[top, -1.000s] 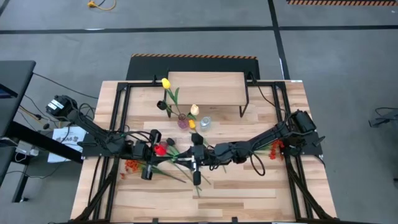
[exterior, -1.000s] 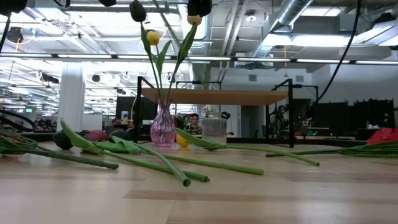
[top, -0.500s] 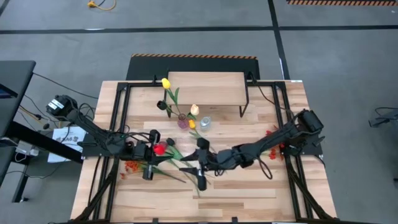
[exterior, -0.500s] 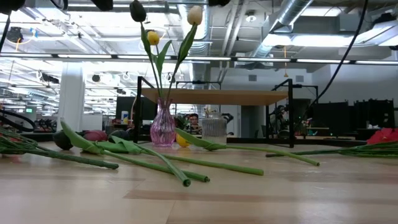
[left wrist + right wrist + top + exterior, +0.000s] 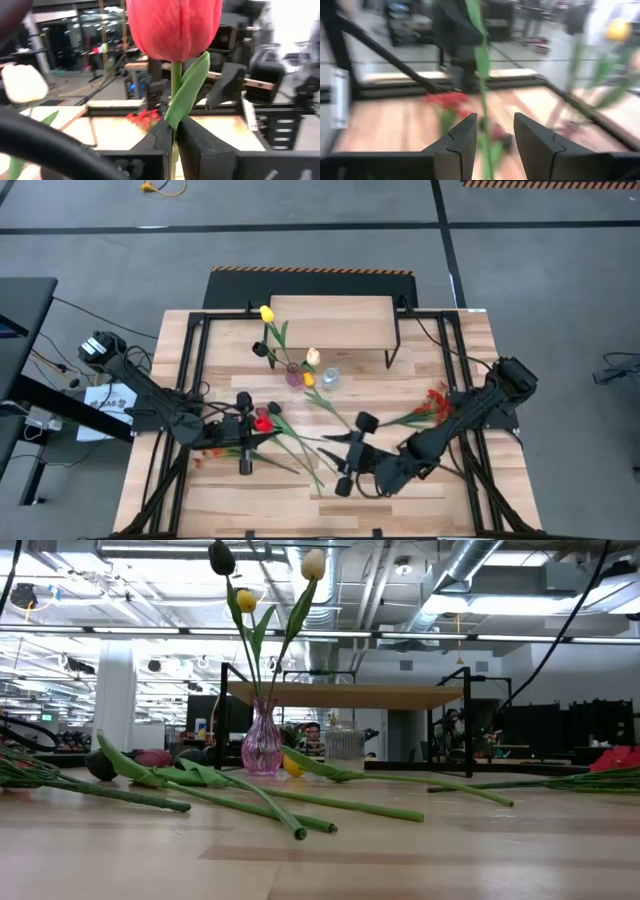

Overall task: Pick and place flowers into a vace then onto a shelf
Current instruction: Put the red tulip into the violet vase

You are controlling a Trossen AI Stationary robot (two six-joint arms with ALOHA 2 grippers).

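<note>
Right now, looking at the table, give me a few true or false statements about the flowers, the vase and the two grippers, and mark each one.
1. The left gripper is shut on the red tulip. True.
2. The pink vase stands on the shelf. False: it stands on the table in front of the shelf.
3. The vase holds three tulips. True.
4. The right gripper is shut. False: its fingers stand apart, with a green stem between them.
5. No flowers lie on the table. False: several do.
</note>
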